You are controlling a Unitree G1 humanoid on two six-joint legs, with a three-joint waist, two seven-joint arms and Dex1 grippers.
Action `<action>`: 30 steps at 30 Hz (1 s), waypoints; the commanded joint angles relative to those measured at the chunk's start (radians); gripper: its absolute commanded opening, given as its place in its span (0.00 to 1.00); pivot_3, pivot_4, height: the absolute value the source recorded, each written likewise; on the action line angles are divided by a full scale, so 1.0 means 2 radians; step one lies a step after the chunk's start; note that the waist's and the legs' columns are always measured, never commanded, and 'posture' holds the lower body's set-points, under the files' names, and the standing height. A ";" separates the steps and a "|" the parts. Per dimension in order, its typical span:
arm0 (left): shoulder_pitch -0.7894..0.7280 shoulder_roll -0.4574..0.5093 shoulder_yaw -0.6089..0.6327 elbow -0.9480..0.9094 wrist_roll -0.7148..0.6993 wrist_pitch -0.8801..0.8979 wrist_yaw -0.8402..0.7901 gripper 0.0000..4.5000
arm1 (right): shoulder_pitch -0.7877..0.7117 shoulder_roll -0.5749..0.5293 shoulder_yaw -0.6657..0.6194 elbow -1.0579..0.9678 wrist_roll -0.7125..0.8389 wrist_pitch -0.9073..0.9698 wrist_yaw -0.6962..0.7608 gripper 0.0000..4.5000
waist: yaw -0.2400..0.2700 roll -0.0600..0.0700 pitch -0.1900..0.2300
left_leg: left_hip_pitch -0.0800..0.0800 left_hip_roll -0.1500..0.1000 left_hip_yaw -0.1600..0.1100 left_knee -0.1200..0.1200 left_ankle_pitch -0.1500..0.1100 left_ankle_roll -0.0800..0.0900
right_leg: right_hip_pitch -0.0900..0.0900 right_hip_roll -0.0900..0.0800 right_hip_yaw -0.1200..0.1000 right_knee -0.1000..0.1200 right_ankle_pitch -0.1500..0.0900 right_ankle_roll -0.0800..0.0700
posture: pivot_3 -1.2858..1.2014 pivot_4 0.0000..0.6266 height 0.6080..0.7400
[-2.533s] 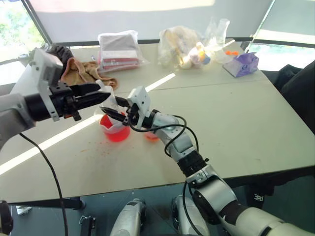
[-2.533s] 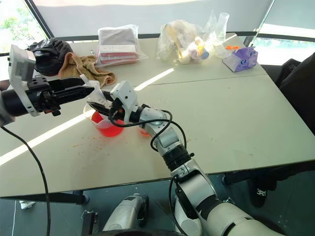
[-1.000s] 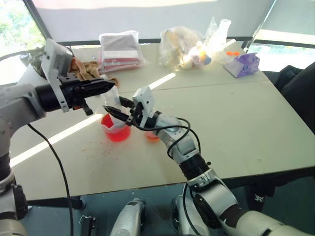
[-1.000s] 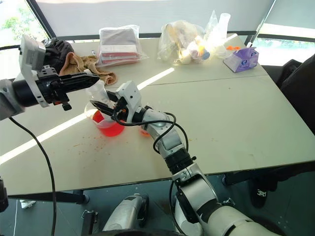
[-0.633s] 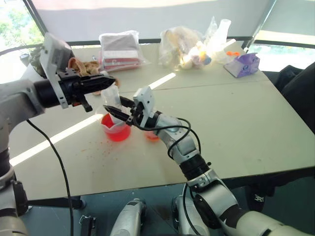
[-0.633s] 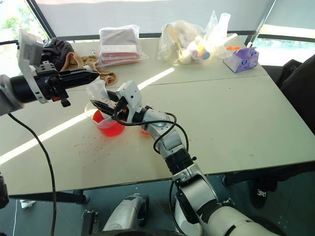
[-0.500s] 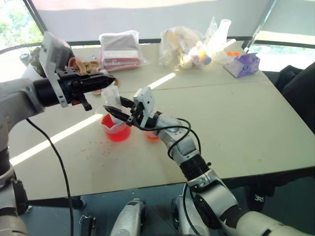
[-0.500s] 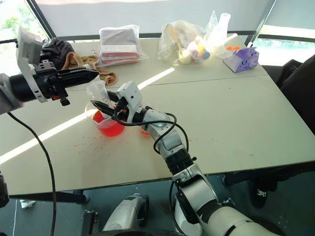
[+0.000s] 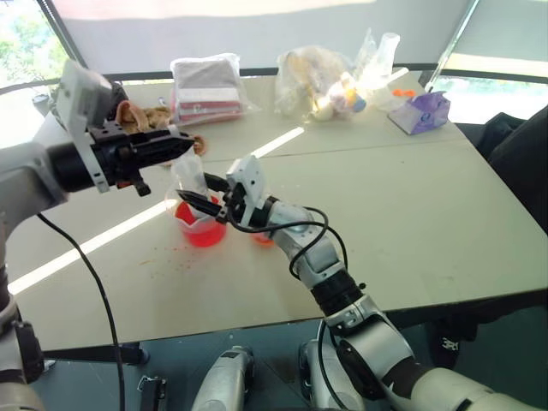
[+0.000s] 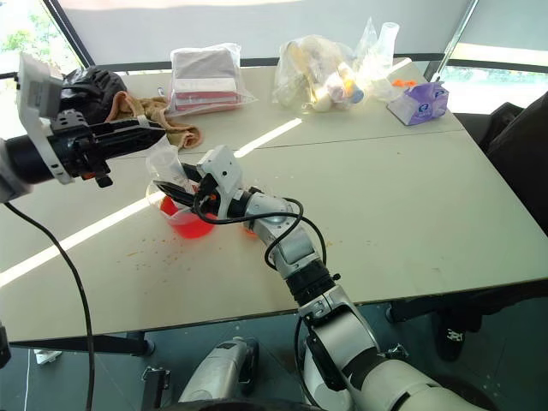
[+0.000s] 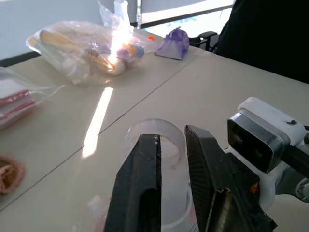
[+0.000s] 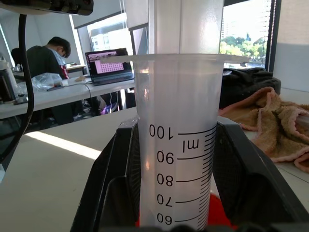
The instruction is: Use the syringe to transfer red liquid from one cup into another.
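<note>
The right gripper [image 10: 182, 187] has its jaws clenched on the syringe [image 12: 179, 140], upright over the red-filled beaker [image 9: 200, 224] (small cup [image 9: 263, 236] at its 3 o'clock). Left gripper [image 9: 175, 142] jaws slightly parted above the plunger [image 11: 155, 139].

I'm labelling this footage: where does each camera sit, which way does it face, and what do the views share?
Left eye view: on the head, looking forward and down over the table; both arms show.
Right eye view: beside it, same scene; the right end effector grips the syringe over the beaker.
Left wrist view: along the left end effector, above the syringe's plunger.
Right wrist view: along its own fingers clamping the syringe barrel; a person sits behind.
Shared: all four show the syringe.
</note>
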 commanded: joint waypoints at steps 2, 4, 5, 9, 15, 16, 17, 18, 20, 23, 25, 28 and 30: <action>0.017 0.016 0.040 -0.024 0.004 -0.018 -0.003 0.41 | -0.012 0.025 0.021 -0.017 -0.003 -0.019 0.019 0.33 | 0.000 0.000 0.000 | 0.000 0.000 0.000 0.000 0.000 0.000 | 0.000 0.000 0.000 0.000 0.000 0.000 | 0.52 0.24 0.97; 0.032 0.017 0.055 -0.027 0.003 -0.017 0.003 0.41 | -0.020 0.026 0.016 -0.017 -0.004 -0.024 0.015 0.33 | 0.001 0.000 0.000 | 0.000 0.000 0.000 0.000 0.000 0.000 | 0.000 0.000 0.000 0.000 0.000 0.000 | 0.52 0.24 0.97; 0.038 0.017 0.064 -0.028 0.001 -0.015 0.007 0.41 | -0.023 0.026 0.014 -0.017 -0.004 -0.025 0.014 0.33 | 0.000 0.000 0.000 | 0.000 0.000 0.000 0.000 0.000 0.000 | 0.000 0.000 0.000 0.000 0.000 0.000 | 0.52 0.24 0.97; 0.065 0.013 0.098 -0.040 -0.008 -0.010 0.022 0.41 | -0.038 0.027 0.003 -0.012 -0.003 -0.030 0.008 0.33 | 0.000 0.000 0.000 | 0.000 0.000 0.000 0.000 0.000 0.000 | 0.000 0.000 0.000 0.000 0.000 0.000 | 0.52 0.24 0.97; 0.114 0.018 0.149 -0.055 -0.017 -0.004 0.030 0.41 | -0.060 0.029 -0.013 -0.008 0.004 -0.032 0.002 0.33 | 0.000 0.000 0.000 | 0.000 0.000 0.000 0.000 0.000 0.000 | 0.000 0.000 0.000 0.000 0.000 0.000 | 0.52 0.24 0.97; 0.123 0.019 0.160 -0.057 -0.018 -0.002 0.032 0.41 | -0.064 0.030 -0.016 -0.008 0.005 -0.033 0.000 0.33 | 0.000 0.000 0.000 | 0.000 0.000 0.000 0.000 0.000 0.000 | 0.000 0.000 0.000 0.000 0.000 0.000 | 0.52 0.24 0.97; 0.131 0.020 0.169 -0.060 -0.021 -0.001 0.033 0.41 | -0.069 0.031 -0.019 -0.009 0.007 -0.033 -0.002 0.33 | 0.000 0.000 0.000 | 0.000 0.000 0.000 0.000 0.000 0.000 | 0.000 0.000 0.000 0.000 0.000 0.000 | 0.52 0.24 0.97; 0.144 0.023 0.184 -0.062 -0.024 0.003 0.030 0.41 | -0.075 0.032 -0.023 -0.009 0.008 -0.033 -0.005 0.33 | 0.000 0.000 0.000 | 0.000 0.000 0.000 0.000 0.000 0.000 | 0.000 0.000 0.000 0.000 0.000 0.000 | 0.52 0.24 0.97; 0.164 0.028 0.203 -0.065 -0.027 0.007 0.025 0.41 | -0.083 0.032 -0.029 -0.008 0.011 -0.034 -0.009 0.33 | 0.000 0.000 0.000 | 0.000 0.000 0.000 0.000 0.000 0.000 | 0.000 0.000 0.000 0.000 0.000 0.000 | 0.52 0.24 0.97; 0.196 0.036 0.233 -0.061 -0.029 0.009 0.009 0.41 | -0.096 0.029 -0.042 -0.020 0.017 -0.030 -0.015 0.33 | 0.000 0.000 0.000 | 0.000 0.001 0.000 -0.001 0.000 0.000 | 0.000 0.000 0.000 0.000 0.000 -0.001 | 0.52 0.24 0.97; 0.210 0.036 0.246 -0.054 -0.031 0.008 0.003 0.41 | -0.105 0.026 -0.051 -0.032 0.022 -0.024 -0.019 0.33 | 0.000 0.000 0.000 | 0.000 0.001 0.000 -0.001 0.000 0.000 | 0.000 0.000 0.000 0.000 0.000 -0.001 | 0.52 0.24 0.97; 0.210 0.028 0.224 -0.039 -0.016 -0.010 0.006 0.41 | -0.116 0.016 -0.066 -0.060 0.031 -0.006 -0.030 0.33 | 0.002 0.000 0.000 | 0.000 0.001 0.000 -0.001 0.000 -0.001 | 0.000 0.000 0.000 0.000 0.000 -0.001 | 0.52 0.24 0.97; 0.198 0.024 0.206 -0.032 -0.016 -0.020 0.007 0.41 | -0.119 0.008 -0.077 -0.083 0.042 0.019 -0.038 0.33 | 0.002 0.000 0.000 | 0.000 0.001 0.000 -0.001 0.000 -0.001 | 0.000 0.000 0.000 -0.001 0.000 -0.001 | 0.52 0.24 0.97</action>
